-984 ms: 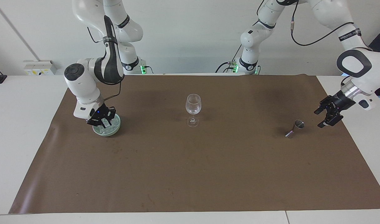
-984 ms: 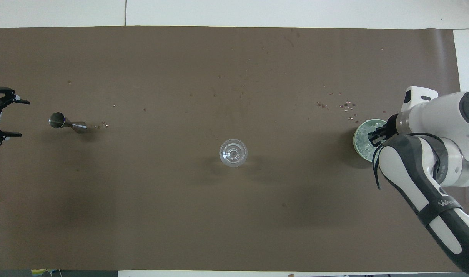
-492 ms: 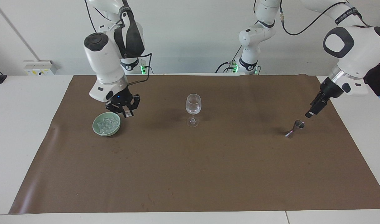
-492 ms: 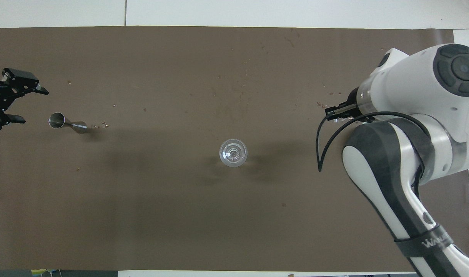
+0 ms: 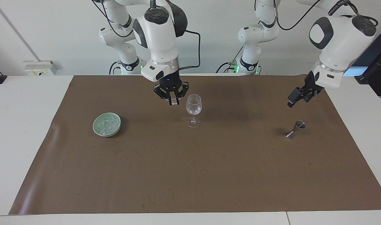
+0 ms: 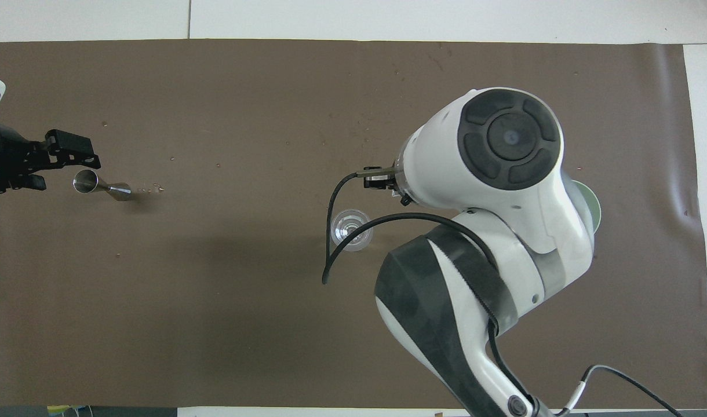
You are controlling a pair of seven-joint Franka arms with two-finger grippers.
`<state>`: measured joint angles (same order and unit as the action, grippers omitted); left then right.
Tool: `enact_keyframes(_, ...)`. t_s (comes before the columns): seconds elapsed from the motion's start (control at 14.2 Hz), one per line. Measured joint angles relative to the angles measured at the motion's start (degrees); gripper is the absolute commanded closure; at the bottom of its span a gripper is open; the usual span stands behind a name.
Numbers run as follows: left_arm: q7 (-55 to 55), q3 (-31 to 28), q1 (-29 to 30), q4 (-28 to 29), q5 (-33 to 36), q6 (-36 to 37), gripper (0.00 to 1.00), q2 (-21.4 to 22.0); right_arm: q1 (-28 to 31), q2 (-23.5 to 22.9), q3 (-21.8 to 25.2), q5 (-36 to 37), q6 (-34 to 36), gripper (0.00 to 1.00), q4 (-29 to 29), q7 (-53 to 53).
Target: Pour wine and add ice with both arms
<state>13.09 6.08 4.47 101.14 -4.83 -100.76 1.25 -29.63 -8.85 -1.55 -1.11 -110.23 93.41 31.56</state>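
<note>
I see the right claw [image 5: 173,101] up in the air beside the rim of the wine glass [image 5: 194,109], pointing down, its fingertips pinched on a small clear ice cube [image 5: 173,102]. The glass stands upright at the middle of the brown mat [image 5: 190,175] that covers the tabletop [image 5: 18,131]. The rest of the ice [image 5: 106,126] is heaped in the pale green bowl [image 5: 97,130], which sits toward the right arm's end of the mat, well apart from the glass. My left claw [image 5: 298,98] hangs with its fingers apart over the steel jigger [image 5: 296,129], clear of it. The jigger stands upright near the left arm's end of the mat.
</note>
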Motion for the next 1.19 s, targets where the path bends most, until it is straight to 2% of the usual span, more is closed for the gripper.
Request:
enact_keyframes(0.42, -8.8, -3.3, -4.3, -7.7, 1.6, 13.0, 0.00, 0.2, -5.1, -0.5, 0.0, 0.0, -4.3, 1.00, 2.3, 7.9)
enact_keyframes(0.84, -12.2, -3.4, -4.3, -8.5, 1.6, 16.4, 0.00, 0.3, -7.5, -0.4, -0.1, 0.0, -7.0, 0.98, 6.2, 10.8)
enact_keyframes(0.98, -12.4, -3.4, -4.3, -8.4, 1.6, 16.5, 0.00, 0.3, -7.5, -0.2, 0.0, 0.0, -7.0, 0.89, 7.1, 10.8)
enact_keyframes(1.05, -12.4, -3.4, -4.4, -8.4, 1.6, 16.6, 0.00, 0.3, -7.5, 0.0, 0.0, 0.0, -7.0, 0.76, 7.5, 10.8)
enact_keyframes(1.12, -12.7, -3.4, -4.4, -8.3, 1.6, 16.6, 0.00, 0.3, -7.5, 0.1, 0.0, 0.0, -7.0, 0.68, 7.7, 10.8)
enact_keyframes(1.19, -13.7, -3.4, -4.5, -8.2, 2.0, 16.6, 0.00, 0.3, -7.5, 0.2, 0.0, 0.0, -7.0, 0.65, 7.8, 10.8)
